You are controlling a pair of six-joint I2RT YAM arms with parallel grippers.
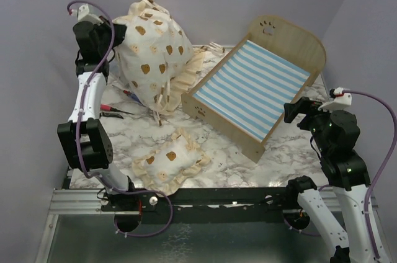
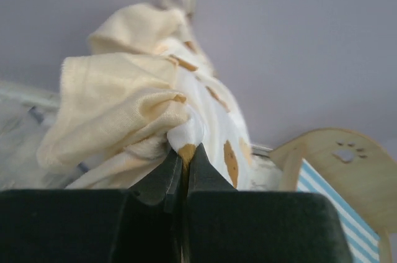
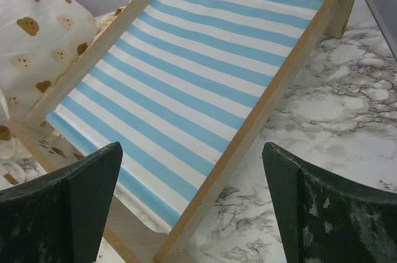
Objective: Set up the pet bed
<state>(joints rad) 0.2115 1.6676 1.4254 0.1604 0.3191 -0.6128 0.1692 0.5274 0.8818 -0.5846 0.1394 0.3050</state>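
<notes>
The left gripper point(image 2: 183, 151) had its jaws pressed together on a fold of the bear-print ruffled cushion point(image 1: 152, 46), with cream fabric bunching just above the fingertips and the soft bulk standing tall beyond them. Between the two pairs of jaws, nearer the arm bases, the small bear-print pillow point(image 1: 172, 160) lay flat on the marble table point(image 1: 291, 145). The pet bed point(image 1: 254, 86) sat directly ahead of the right gripper point(image 3: 192, 173), whose jaws stood wide apart on nothing. The bed's striped base and its nearer side rail filled the gap between the fingers, the rail apart from both. The plywood frame looked light and stiff, likely to slide on the marble if nudged. A thin side rail or the low footboard seemed the surest place to pinch, since the striped base offered no edge.
</notes>
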